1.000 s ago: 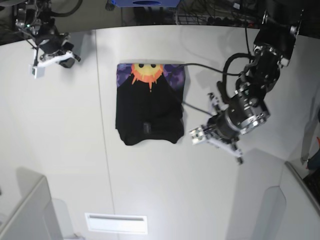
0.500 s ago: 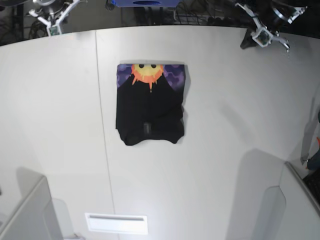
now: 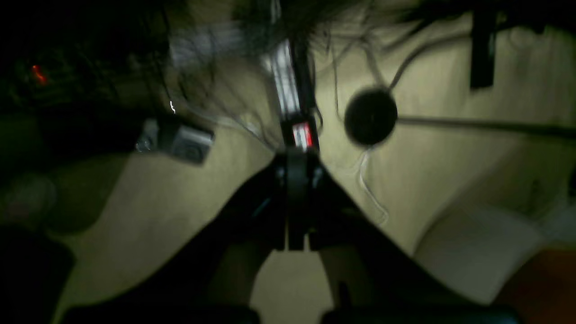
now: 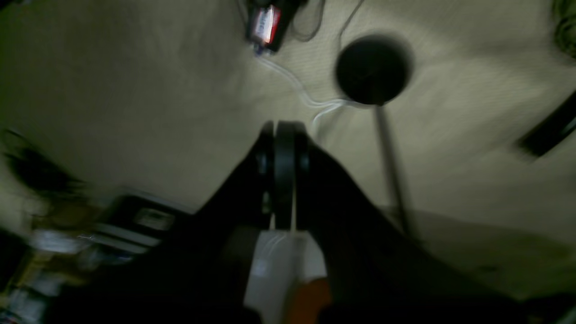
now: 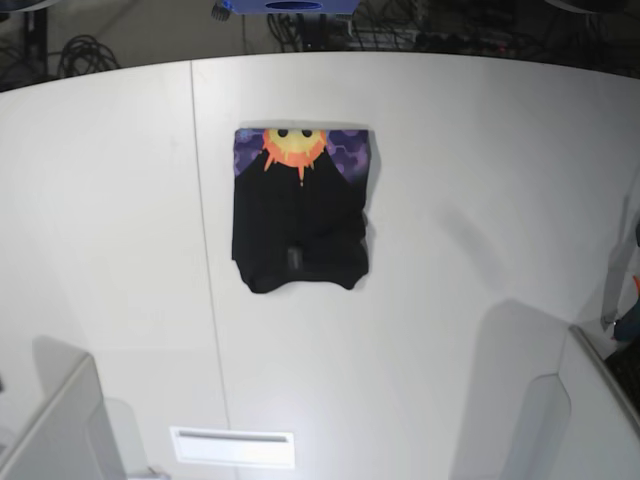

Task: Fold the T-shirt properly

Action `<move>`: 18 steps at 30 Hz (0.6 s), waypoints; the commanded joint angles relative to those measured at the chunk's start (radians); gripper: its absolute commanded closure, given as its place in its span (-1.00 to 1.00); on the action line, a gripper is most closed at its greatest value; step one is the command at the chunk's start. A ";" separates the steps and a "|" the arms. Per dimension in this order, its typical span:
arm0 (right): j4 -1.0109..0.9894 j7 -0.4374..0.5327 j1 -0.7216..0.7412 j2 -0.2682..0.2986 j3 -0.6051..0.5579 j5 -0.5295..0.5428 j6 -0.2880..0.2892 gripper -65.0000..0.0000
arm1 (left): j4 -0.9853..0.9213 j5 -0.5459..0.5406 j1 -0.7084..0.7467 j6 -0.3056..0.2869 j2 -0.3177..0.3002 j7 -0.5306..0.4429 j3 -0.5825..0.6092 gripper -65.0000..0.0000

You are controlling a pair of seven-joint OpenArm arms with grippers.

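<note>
T-shirt: the T-shirt [image 5: 300, 210] lies folded into a compact upright rectangle on the white worktop [image 5: 480, 200], nearer the far edge than the near one and a little left of the middle.
Cloth: soft black fabric; a band across its far end shows an orange-yellow sun face on purple hexagons, and the rest is plain black.
Outline: the far edge is straight and square-cornered, the long sides are nearly straight, and the near edge is rounded and slightly wavy, with a small dark grey tag near its middle.
Worktop: smooth, matt and white, with a curved far edge; a thin seam [image 5: 205, 260] runs from far to near just left of the shirt.
Open room: broad bare surface on all four sides of the shirt, widest toward the right edge and the near edge.
Near edge: a pale rectangular slot [image 5: 233, 446] sits left of centre.
Left gripper: the left gripper [image 3: 297, 173] has its dark jaws pressed together with nothing between them; it hangs over a dim, blurred floor with cables, off the worktop.
Right gripper: the right gripper [image 4: 283, 148] is likewise closed and empty, over beige floor beside a round black base [image 4: 372, 69].
</note>
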 commanded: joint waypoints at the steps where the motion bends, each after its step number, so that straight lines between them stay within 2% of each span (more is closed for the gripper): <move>1: -0.096 0.019 0.013 -0.014 -0.002 0.002 0.000 1.00 | -0.105 0.008 -0.046 -0.002 -0.021 -0.020 0.025 1.00; 3: -0.363 0.146 0.094 -0.064 -0.002 0.004 0.002 1.00 | -0.359 0.009 -0.204 0.046 -0.026 -0.017 0.107 1.00; 6: -0.877 0.436 0.275 -0.146 0.003 0.007 0.005 1.00 | -0.655 0.008 -0.402 0.154 -0.023 -0.021 0.226 1.00; 8: -1.219 0.691 0.390 -0.196 0.006 0.008 0.005 1.00 | -0.655 -0.002 -0.442 0.230 -0.021 -0.017 0.283 1.00; 9: -1.326 0.809 0.427 -0.210 0.006 0.008 0.005 1.00 | -0.655 -0.002 -0.443 0.261 -0.019 -0.015 0.298 1.00; 10: -1.344 0.895 0.439 -0.216 0.006 0.008 0.005 1.00 | -0.649 -0.002 -0.442 0.276 -0.019 -0.012 0.303 1.00; 12: -1.344 0.954 0.439 -0.213 0.006 0.008 0.005 1.00 | -0.610 0.000 -0.437 0.281 -0.019 0.023 0.306 1.00; 14: -1.313 0.921 0.439 -0.199 0.006 0.008 0.005 1.00 | -0.579 -0.002 -0.436 0.281 -0.019 0.057 0.303 1.00; 18: -1.251 0.869 0.439 -0.196 0.007 0.010 0.005 1.00 | -0.553 -0.002 -0.443 0.281 -0.018 0.062 0.298 1.00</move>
